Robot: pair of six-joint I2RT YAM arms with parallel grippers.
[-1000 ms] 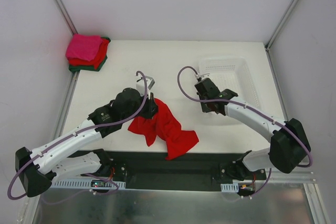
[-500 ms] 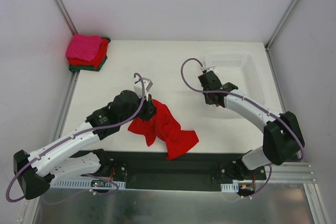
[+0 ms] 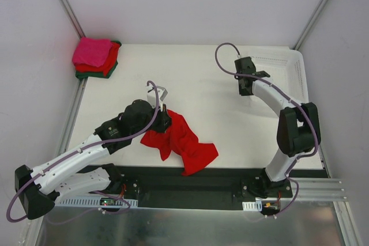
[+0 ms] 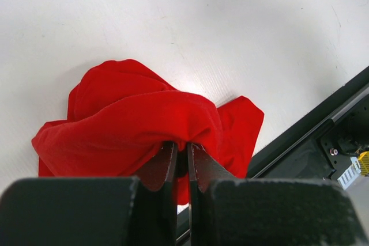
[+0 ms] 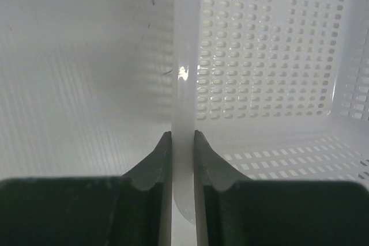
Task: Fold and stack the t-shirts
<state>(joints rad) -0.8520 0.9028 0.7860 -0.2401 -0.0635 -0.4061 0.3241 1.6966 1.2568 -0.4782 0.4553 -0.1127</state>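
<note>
A crumpled bright red t-shirt point(image 3: 181, 140) lies on the white table near the front edge, also in the left wrist view point(image 4: 132, 119). My left gripper point(image 3: 165, 117) is shut on a fold of its upper left part point(image 4: 182, 145). A folded stack of t-shirts point(image 3: 95, 57), hot pink on red on dark green, sits at the far left corner. My right gripper point(image 3: 248, 84) is shut on the left rim point(image 5: 183, 142) of the white lattice basket point(image 3: 285, 70), which is tilted at the far right.
Grey frame posts stand at the table's back corners. A black rail point(image 3: 190, 180) runs along the near edge under the shirt's lower tip. White walls enclose the sides.
My right gripper has moved up and to the right, dragging the basket from mid-right toward the far right corner. The left gripper and red shirt have barely moved.
</note>
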